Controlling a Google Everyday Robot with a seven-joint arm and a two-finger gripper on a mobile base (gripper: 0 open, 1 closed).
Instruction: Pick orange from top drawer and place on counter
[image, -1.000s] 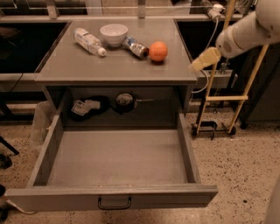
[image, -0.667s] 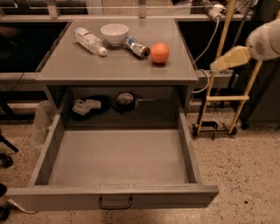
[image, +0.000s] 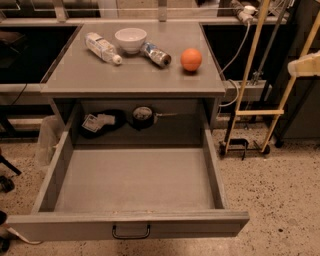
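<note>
The orange (image: 191, 59) sits on the counter (image: 135, 77) near its right edge, with nothing touching it. The top drawer (image: 135, 182) is pulled wide open below the counter. Its grey floor is bare and its dark handle (image: 131, 232) faces me. My gripper (image: 304, 65) shows only as a pale tip at the frame's right edge. It is well to the right of the counter, about level with the orange, and it holds nothing that I can see.
On the counter are a white bowl (image: 130, 39), a clear plastic bottle (image: 102, 48) lying down and a small can (image: 155, 54) on its side. Dark items (image: 102, 123) lie in the cabinet behind the drawer. A yellow wooden stand (image: 248, 95) is right of the cabinet.
My gripper has moved to the right, away from the counter, until only its tip shows at the frame's edge. The orange has rolled a little to the right on the counter.
</note>
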